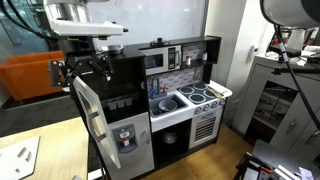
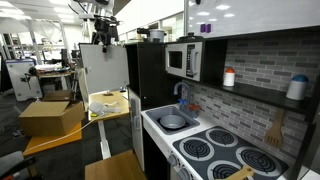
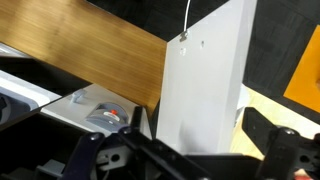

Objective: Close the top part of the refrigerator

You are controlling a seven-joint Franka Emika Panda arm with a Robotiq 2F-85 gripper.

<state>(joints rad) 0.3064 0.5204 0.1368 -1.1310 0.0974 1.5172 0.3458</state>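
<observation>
Black toy refrigerator [image 1: 125, 110] at end of play kitchen [image 1: 185, 95]; white top door [image 2: 105, 68] swung wide open, partly cut off in wrist view. Gripper [image 3: 190, 158] at door's top edge, fingers spread, unclenched. Dispenser panel [image 1: 125, 135] markings too small to read

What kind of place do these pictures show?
Probably an office or lab, not a home: a toy kitchen stands near a cardboard box and work desks.
</observation>
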